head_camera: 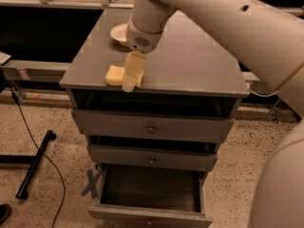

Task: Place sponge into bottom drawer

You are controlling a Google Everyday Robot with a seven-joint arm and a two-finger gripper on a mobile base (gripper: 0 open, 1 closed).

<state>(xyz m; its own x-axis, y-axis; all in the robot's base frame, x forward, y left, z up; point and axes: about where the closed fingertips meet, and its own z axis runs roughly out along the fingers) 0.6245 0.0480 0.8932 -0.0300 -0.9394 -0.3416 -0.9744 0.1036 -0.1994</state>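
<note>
Arm (213, 18) angled down, pincer (130, 83) hanging left of centre

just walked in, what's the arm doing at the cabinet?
The robot's arm reaches over the grey cabinet top, with its tool right at the yellow sponge near the front edge. The sponge lies on the top; whether it is gripped can't be told. A white bowl sits behind it. The bottom drawer stands pulled open, and the sponge is not yet in it.

There was one sponge (113, 75), one bowl (118, 32), three drawers (151, 127) including the bottom drawer (151, 214), and one claw (130, 82) over the front edge of the tabletop (190, 65).
</note>
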